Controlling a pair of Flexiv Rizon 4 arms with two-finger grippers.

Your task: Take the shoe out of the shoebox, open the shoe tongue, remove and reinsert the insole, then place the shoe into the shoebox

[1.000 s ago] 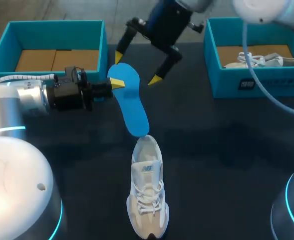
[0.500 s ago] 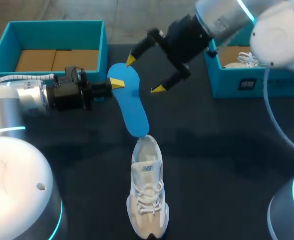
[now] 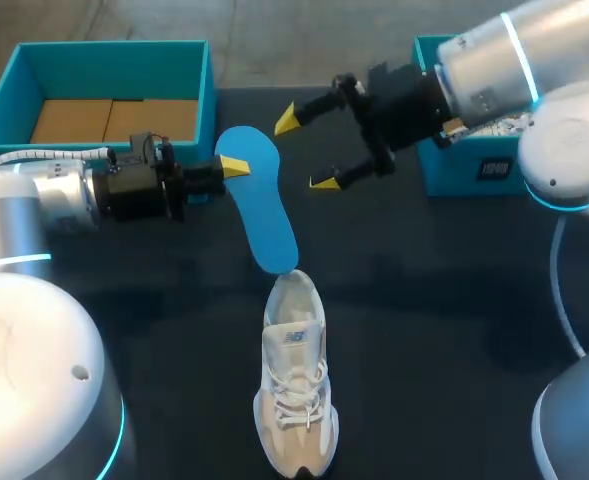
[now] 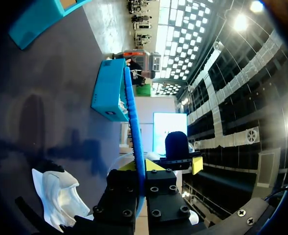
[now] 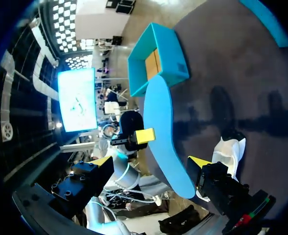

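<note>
The right gripper (image 3: 305,150), fingers spread wide, has withdrawn rightward from the insole (image 3: 264,215). The left gripper (image 3: 232,166) alone clamps the insole; reinsertion into the shoe (image 3: 296,385) is judged next.

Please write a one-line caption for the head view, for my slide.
Left gripper holds the blue insole, far end at the white shoe; the open right gripper hovers beside the insole.

A dark table (image 3: 444,320) spreads underneath. At two o'clock on it, near the far edge, stands a second teal box (image 3: 464,175), only partly visible.
</note>
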